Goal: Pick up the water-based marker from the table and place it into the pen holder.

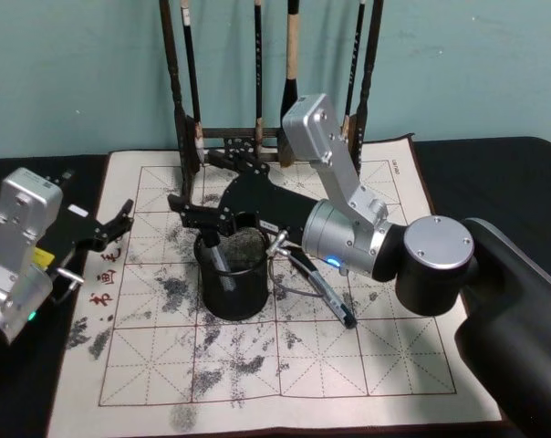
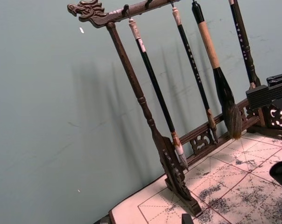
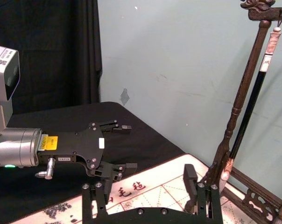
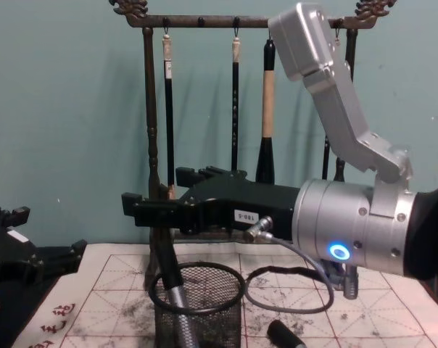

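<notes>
So, step as I judged it: letting go over the pen holder [image 1: 232, 301], mid-frame in the head view; best finished by rising straight up, clear of the rim.
Right gripper [image 1: 192, 178]: fingers apart, just above the holder, gripping nothing.
Marker [image 1: 213, 251]: leaned inside the holder.
Left gripper [image 1: 122, 219]: idle at the left edge, fingers spread.
Hidden: the marker's lower end, behind the mesh.
Unclear: what the dark pen [image 1: 337, 308] lying right of the holder was.
</notes>
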